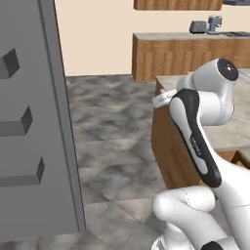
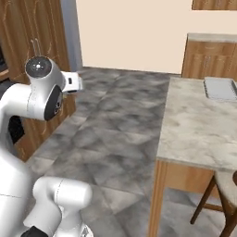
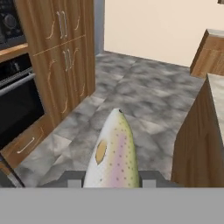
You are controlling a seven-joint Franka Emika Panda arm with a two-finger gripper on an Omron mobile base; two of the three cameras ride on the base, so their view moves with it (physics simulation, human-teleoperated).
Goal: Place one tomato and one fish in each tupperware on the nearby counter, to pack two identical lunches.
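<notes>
A speckled, pink-sided fish (image 3: pixel 113 151) sticks out head first from my gripper (image 3: pixel 111 180), whose fingers (image 3: pixel 73 178) are shut on its body. It hangs above the grey stone floor, left of the counter (image 3: pixel 197 140). The counter's marbled top (image 2: pixel 199 125) stretches to my right, and its corner shows behind my arm (image 1: pixel 234 127). A pale rectangular container (image 2: pixel 221 88), apparently a tupperware, lies on the far part of the top. The tomato is out of view.
A grey fridge door (image 1: pixel 29 122) with dark handles stands close on the left. Wooden tall cabinets (image 3: pixel 65 57) and a black oven (image 3: pixel 15 96) line the left wall. A stool (image 2: pixel 222 199) sits under the counter edge. A back counter (image 1: pixel 185 53) carries a toaster (image 1: pixel 197 26).
</notes>
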